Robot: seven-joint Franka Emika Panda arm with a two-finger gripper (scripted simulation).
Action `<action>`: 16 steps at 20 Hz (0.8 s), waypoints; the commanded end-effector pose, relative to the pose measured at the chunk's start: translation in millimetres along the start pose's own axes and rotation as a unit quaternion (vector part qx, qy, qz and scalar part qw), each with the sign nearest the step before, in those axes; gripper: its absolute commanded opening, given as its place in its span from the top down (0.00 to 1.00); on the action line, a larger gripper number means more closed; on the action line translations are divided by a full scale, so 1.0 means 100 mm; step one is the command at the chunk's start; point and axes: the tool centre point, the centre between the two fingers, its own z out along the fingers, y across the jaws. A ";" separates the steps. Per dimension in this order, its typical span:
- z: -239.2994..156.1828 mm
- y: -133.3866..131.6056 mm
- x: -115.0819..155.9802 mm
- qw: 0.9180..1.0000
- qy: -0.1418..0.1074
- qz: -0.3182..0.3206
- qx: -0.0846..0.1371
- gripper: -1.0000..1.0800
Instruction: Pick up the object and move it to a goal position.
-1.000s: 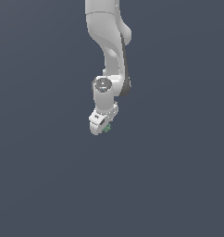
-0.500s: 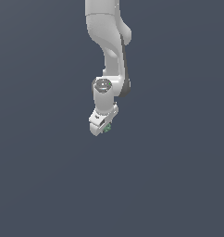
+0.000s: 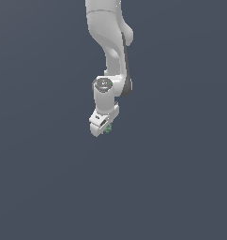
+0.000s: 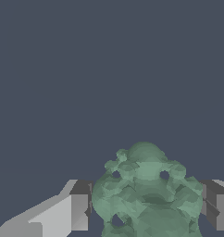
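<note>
A white, jointed robot arm (image 3: 109, 42) is reaching down from the top of the exterior view against a plain dark grey-blue ground (image 3: 181, 178), and its white gripper (image 3: 102, 128) is hanging at the lower end, just below the round grey-capped wrist joint (image 3: 103, 85). A small dull-green, bumpy, roughly round lump with a mottled, pitted surface (image 4: 148, 194) is sitting between the gripper's two fingers; in the exterior view it is showing only as a tiny green speck (image 3: 107, 128) at the gripper's tip, on the exterior view's right side of the white housing. In the wrist view the pale grey fingers with darker pads (image 4: 79, 206) are standing on either side of the lump, and each pad is pressing against its flank, so the fingers are clamping the lump between them. The lump is filling the space between the pads, with its rounded top rising above them. Whether the lump is touching the ground beneath cannot be told.
</note>
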 end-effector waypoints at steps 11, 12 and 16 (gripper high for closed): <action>-0.71 0.07 -0.26 1.000 0.000 0.000 0.000 1.00; -0.80 0.08 -0.30 1.000 0.000 0.000 0.000 1.00; -1.20 0.12 -0.44 1.000 0.001 -0.001 0.000 1.00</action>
